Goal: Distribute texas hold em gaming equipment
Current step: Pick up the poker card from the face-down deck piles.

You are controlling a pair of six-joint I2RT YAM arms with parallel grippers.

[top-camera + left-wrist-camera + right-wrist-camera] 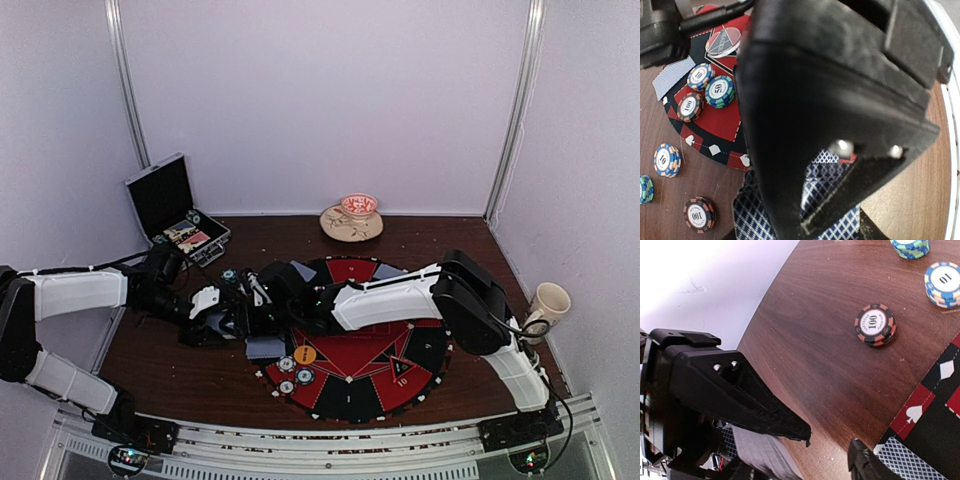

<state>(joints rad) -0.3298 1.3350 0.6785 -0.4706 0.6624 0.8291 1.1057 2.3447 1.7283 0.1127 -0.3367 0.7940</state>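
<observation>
Up top: left gripper (226, 322) and right gripper (262, 298) nose to nose over the table's (170, 372) left half, just off the round mat (385, 350). Poker chips (288, 364) and orange disc (305, 354) on the mat's left edge.

Left wrist: left gripper clamped on blue-backed playing cards (827, 167).

Right wrist: right gripper's jaws apart, 100 chip (875, 325) on bare wood off the mat.

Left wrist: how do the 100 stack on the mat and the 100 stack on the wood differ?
The 100 stack on the mat sits beside the 50 stack; the 100 stack on the wood lies off the mat. The first's number reads upright, the second's upside down. Both have dark, red-striped edges and white centres.
</observation>
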